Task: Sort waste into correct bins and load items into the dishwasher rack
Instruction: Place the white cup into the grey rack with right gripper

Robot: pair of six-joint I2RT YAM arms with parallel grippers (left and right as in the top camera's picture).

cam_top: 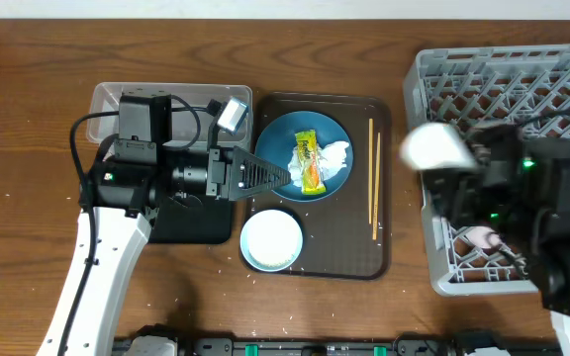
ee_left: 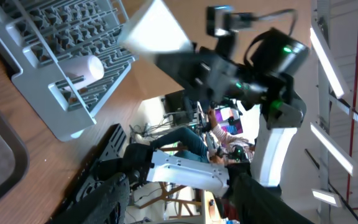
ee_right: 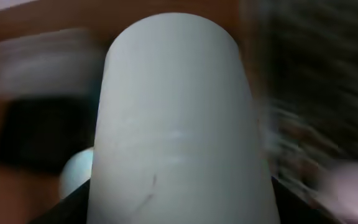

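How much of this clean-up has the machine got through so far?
Early days. Done: a pink cup seems to lie in the grey rack. In hand: the right arm holds the white cup over the rack. Left: the wrapper and tissue still sit on the blue plate; the bowl and chopsticks wait on the brown tray.

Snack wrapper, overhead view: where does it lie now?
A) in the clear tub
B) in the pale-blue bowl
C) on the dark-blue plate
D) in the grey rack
C: the snack wrapper lies on the dark-blue plate, beside the crumpled white tissue; the plate stands on the brown tray.
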